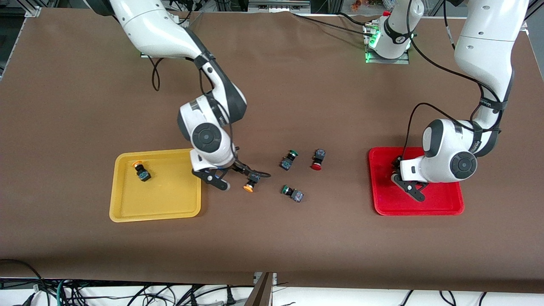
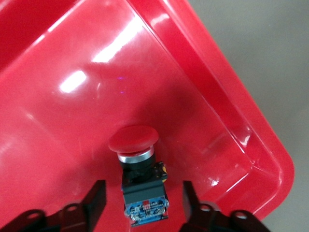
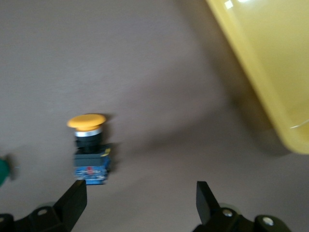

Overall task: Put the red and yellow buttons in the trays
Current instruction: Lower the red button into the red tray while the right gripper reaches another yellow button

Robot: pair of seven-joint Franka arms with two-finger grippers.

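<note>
Brown table [image 1: 297, 238], black-bodied yellow-capped button [image 3: 88, 151], red-capped button [image 2: 138, 181]

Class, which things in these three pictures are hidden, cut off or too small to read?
- Red button in the red tray: hidden in the front view by the left hand.
- Its label: too small, left wrist view.
- Green cap: cut by the right wrist view's edge.
- Yellow tray: only a corner shows there.

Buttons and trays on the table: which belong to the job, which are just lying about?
Job:
yellow tray
red tray
yellow button in tray
yellow button on table
red button in tray
red button on table

Lying about:
green button
second green button
</note>
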